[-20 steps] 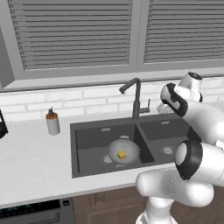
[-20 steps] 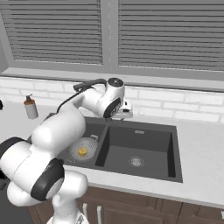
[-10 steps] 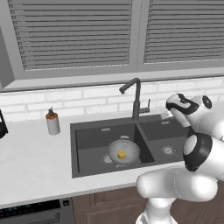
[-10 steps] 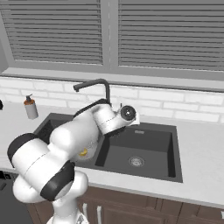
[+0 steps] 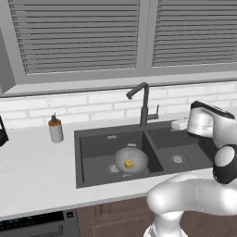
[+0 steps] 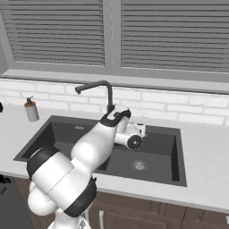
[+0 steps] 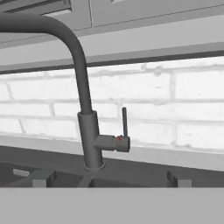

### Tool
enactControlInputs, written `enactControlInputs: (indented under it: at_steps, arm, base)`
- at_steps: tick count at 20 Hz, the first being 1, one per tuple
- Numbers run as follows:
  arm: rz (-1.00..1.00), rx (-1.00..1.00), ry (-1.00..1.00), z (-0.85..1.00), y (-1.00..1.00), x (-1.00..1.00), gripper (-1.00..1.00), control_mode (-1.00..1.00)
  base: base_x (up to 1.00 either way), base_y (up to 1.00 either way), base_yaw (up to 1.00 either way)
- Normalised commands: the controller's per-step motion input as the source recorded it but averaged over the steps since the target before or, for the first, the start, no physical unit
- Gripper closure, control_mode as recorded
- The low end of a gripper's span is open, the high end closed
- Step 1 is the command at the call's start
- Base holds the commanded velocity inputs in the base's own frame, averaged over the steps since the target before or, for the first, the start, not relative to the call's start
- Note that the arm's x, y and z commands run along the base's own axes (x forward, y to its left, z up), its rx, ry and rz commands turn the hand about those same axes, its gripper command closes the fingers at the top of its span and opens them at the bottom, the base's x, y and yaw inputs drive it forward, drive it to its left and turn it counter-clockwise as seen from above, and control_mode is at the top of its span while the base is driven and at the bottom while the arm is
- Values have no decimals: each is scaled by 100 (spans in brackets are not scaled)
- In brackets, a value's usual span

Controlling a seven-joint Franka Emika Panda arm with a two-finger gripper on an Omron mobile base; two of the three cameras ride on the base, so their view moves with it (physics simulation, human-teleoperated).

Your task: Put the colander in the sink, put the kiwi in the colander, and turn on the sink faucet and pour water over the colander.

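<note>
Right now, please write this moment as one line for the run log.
colander: in left basin of sink | kiwi: inside colander | sink faucet: lever upright, no water | gripper: open, facing faucet, holding nothing

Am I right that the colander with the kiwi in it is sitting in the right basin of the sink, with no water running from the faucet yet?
Not quite: the colander with the kiwi sits in the left basin of the sink, as the left base view shows. The rest holds: no water runs from the faucet.
</note>
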Motion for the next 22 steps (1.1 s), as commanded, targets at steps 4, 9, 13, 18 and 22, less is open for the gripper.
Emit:
enactControlInputs:
  at_steps: [4, 9, 13, 18, 22]
  arm:
    - [0, 11, -10, 0, 0, 34, -100, -100]
    - [0, 6, -2, 0, 0, 32, -100, -100]
    - [0, 6, 0, 0, 0, 42, -100, -100]
    - [0, 7, 0, 0, -17, 30, -100, -100]
    - [0, 4, 0, 0, -27, 28, -100, -100]
  base:
    - [0, 0, 0]
    - [0, 0, 0]
    - [0, 0, 0]
    - [0, 0, 0]
    - [0, 0, 0]
